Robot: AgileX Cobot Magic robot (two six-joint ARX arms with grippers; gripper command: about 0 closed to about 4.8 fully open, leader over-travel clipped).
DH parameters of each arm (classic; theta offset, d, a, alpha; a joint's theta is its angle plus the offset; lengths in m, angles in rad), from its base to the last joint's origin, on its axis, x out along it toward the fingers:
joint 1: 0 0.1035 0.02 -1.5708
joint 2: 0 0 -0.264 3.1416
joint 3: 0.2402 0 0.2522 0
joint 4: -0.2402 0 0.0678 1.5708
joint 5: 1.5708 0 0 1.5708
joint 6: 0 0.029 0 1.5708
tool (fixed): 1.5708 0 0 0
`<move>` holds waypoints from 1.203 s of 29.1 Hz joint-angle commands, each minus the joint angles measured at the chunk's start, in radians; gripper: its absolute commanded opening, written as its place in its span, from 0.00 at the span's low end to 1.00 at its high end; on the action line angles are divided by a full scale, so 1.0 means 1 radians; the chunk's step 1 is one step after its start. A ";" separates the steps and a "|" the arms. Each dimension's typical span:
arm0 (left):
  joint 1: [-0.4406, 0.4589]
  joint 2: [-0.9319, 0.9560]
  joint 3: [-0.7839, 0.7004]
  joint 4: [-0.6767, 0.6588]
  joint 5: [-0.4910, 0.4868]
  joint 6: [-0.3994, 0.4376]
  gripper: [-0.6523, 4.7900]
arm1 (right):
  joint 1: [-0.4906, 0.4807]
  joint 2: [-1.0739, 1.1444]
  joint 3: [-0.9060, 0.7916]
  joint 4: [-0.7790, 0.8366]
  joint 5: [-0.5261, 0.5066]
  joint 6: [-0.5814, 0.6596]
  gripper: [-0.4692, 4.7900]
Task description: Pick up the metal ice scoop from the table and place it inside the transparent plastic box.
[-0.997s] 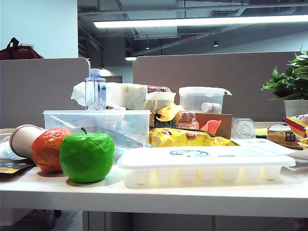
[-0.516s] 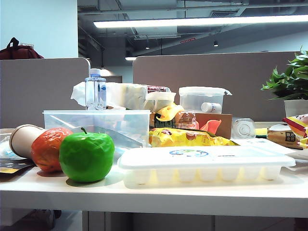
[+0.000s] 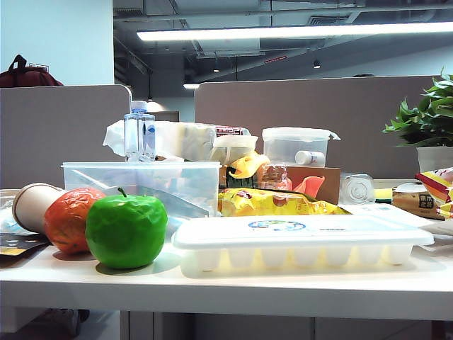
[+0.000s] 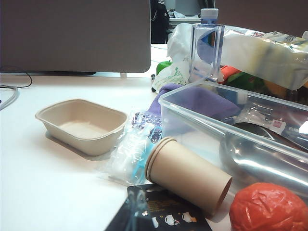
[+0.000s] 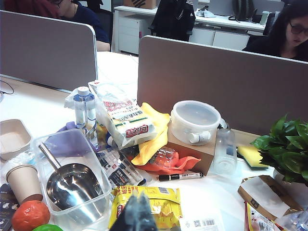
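The metal ice scoop [image 5: 67, 185] lies inside the transparent plastic box [image 5: 94, 166] — right gripper [image 5: 138, 211] pressed together above, empty; left gripper shut over the black packet.

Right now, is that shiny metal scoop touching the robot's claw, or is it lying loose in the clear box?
Apart. The right wrist view shows the metal ice scoop lying in the transparent plastic box, with the shut right gripper well clear of it.
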 commanded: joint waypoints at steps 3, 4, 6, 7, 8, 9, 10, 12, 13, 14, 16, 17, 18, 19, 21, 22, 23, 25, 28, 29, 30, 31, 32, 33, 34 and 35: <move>-0.001 0.000 0.002 0.013 0.000 0.004 0.11 | 0.000 -0.001 0.002 0.006 0.009 -0.003 0.08; -0.001 0.000 0.002 0.013 0.000 0.004 0.11 | 0.000 -0.001 0.002 0.005 0.011 -0.032 0.08; -0.001 0.000 0.002 0.013 0.000 0.004 0.11 | 0.000 -0.002 0.002 0.005 0.011 -0.100 0.08; -0.001 0.000 0.002 0.013 0.000 0.004 0.11 | 0.000 -0.002 0.002 0.005 0.011 -0.117 0.08; -0.001 0.000 0.002 0.013 0.000 0.004 0.11 | 0.000 -0.002 0.002 0.006 0.013 -0.117 0.08; -0.001 0.000 0.002 0.013 0.000 0.004 0.11 | 0.000 -0.002 0.004 0.006 0.023 -0.117 0.08; -0.001 0.000 0.002 0.013 0.000 0.004 0.11 | 0.000 -0.002 0.004 0.006 0.027 -0.116 0.08; -0.001 0.000 0.002 0.013 0.000 0.004 0.11 | 0.000 -0.002 0.004 0.007 0.026 -0.112 0.08; -0.001 0.000 0.002 0.013 0.000 0.004 0.11 | 0.000 0.000 0.004 0.006 0.014 -0.114 0.08; -0.001 0.000 0.002 0.013 0.000 0.004 0.11 | -0.004 0.001 0.003 0.006 0.011 -0.116 0.08; -0.001 0.000 0.002 0.013 0.000 0.004 0.11 | -0.030 0.001 0.002 0.006 0.012 -0.116 0.08; -0.001 0.000 0.002 0.013 0.000 0.004 0.11 | -0.059 0.001 0.002 0.006 0.012 -0.116 0.08; -0.001 0.000 0.002 0.013 0.000 0.004 0.11 | -0.091 0.001 0.002 0.006 0.010 -0.116 0.08; -0.001 0.000 0.002 0.013 0.000 0.004 0.11 | -0.132 0.001 0.001 0.006 -0.002 -0.116 0.08; -0.001 0.000 0.002 0.013 0.000 0.004 0.11 | -0.259 0.003 -0.013 0.016 -0.077 -0.116 0.08; -0.001 0.000 0.002 0.013 0.000 0.004 0.11 | -0.346 0.005 -0.026 0.028 -0.142 -0.116 0.08; -0.001 0.000 0.002 0.013 0.000 0.004 0.11 | -0.422 0.005 -0.040 0.046 -0.203 -0.116 0.08; -0.001 0.000 0.002 0.013 0.001 0.004 0.11 | -0.602 -0.001 -0.085 0.107 -0.355 -0.116 0.08; -0.001 0.000 0.002 0.013 0.000 0.004 0.11 | -0.848 -0.038 -0.186 0.236 -0.628 -0.159 0.08; -0.001 0.000 0.002 0.013 0.000 0.004 0.11 | -0.918 -0.056 -0.225 0.290 -0.724 -0.200 0.08; -0.002 0.000 0.002 0.013 0.000 0.004 0.11 | -0.999 -0.085 -0.279 0.368 -0.841 -0.256 0.08; -0.002 0.000 0.002 0.013 0.000 0.004 0.11 | -1.054 -0.117 -0.327 0.435 -0.924 -0.299 0.08; -0.001 0.000 0.002 0.013 0.000 0.004 0.11 | -1.099 -0.147 -0.375 0.507 -0.993 -0.340 0.08; -0.002 0.000 0.002 0.013 0.002 0.004 0.11 | -1.143 -0.187 -0.437 0.597 -1.059 -0.391 0.08; -0.002 0.000 0.002 0.013 0.005 0.004 0.11 | -1.175 -0.221 -0.486 0.668 -1.090 -0.433 0.08; -0.002 0.000 0.002 0.013 0.005 0.004 0.11 | -1.204 -0.255 -0.533 0.737 -1.105 -0.473 0.08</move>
